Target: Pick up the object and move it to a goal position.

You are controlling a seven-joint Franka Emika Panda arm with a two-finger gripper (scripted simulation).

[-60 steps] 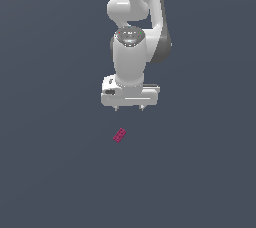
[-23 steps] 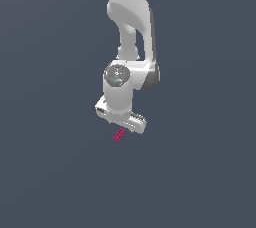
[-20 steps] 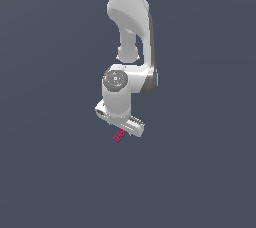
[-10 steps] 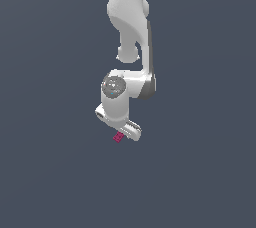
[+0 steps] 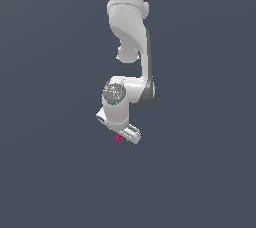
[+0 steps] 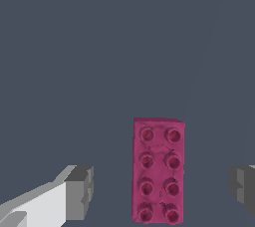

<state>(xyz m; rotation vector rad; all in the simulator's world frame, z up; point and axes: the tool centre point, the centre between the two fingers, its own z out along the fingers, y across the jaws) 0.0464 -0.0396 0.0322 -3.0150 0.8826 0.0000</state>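
Observation:
The object is a magenta-pink flat brick [image 6: 158, 170] with two rows of studs. It lies on the dark grey floor between my two fingers in the wrist view, touching neither. One grey fingertip [image 6: 79, 192] and the other [image 6: 243, 183] stand wide apart on either side of it. My gripper [image 6: 160, 189] is open. In the exterior view the white gripper [image 5: 121, 131] sits low over the brick [image 5: 118, 138], which mostly hides under the hand; only a small pink corner shows.
The white arm [image 5: 131, 32] comes down from the top of the exterior view. The floor [image 5: 200, 172] is plain dark grey all around, with no other objects in view.
The arm has come down and turned its hand. The gripper now sits low over the brick, covering most of it. The brick has not moved.

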